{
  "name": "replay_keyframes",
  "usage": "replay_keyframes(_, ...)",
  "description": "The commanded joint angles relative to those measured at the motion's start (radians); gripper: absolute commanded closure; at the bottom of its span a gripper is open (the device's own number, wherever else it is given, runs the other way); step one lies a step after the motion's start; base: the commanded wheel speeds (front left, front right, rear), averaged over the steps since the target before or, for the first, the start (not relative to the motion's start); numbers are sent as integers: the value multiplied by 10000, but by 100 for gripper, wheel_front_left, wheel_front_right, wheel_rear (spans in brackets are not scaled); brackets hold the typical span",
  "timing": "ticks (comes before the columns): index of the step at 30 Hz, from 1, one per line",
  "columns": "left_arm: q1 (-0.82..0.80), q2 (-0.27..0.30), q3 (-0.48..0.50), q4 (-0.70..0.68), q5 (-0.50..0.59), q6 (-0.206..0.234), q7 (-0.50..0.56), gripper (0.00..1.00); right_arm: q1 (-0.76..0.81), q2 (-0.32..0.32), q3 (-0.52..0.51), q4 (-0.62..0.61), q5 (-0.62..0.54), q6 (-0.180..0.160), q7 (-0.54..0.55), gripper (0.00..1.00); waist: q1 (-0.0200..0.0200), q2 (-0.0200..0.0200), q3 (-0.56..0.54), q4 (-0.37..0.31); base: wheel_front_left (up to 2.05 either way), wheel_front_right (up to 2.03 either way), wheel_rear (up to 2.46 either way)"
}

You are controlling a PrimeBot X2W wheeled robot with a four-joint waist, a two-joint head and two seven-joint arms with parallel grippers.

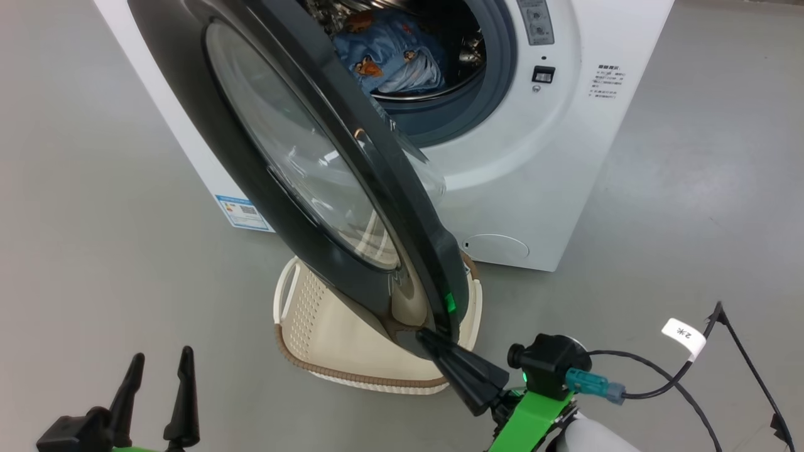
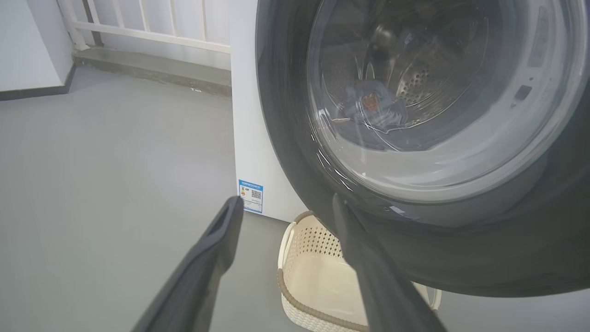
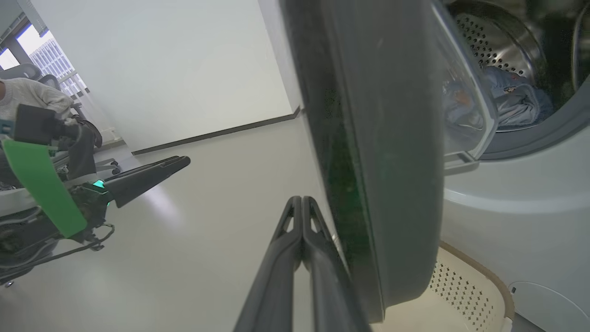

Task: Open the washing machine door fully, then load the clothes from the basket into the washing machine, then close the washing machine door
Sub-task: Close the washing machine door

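Right gripper (image 1: 422,334): fingers pressed together, nothing held, tips against the outer side of the washing machine door (image 1: 282,150) at its free lower edge, 5 o'clock in head view.

Left gripper (image 1: 160,361): fingers spread, empty, at 7 o'clock, well apart from the door.

Door stands half open above the basket (image 1: 314,326), which looks empty. The clothes (image 1: 389,59) lie inside the drum of the washing machine (image 1: 534,176), at 12 o'clock.

Judgement: closing step in hand. Next move: push the door along its hinge arc toward 1 o'clock until the latch catches.
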Motion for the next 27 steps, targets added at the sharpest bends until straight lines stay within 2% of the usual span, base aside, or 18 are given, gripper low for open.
replay_keyframes(1,-438,159,347,-195,-54,-15,-65,0,-137,177,-25,-169,-22,16,-48,100,0,-1,22,-14,0,0,0)
replay_keyframes(9,-566,144,332,-246,-50,-15,-65,0,-295,248,-602,-55,-57,16,-48,100,0,-1,204,-20,0,0,0)
replay_keyframes(27,-1080,-20,20,-557,-51,-15,-65,0,-1446,147,-2717,430,-462,16,-48,100,0,-1,928,121,0,0,0)
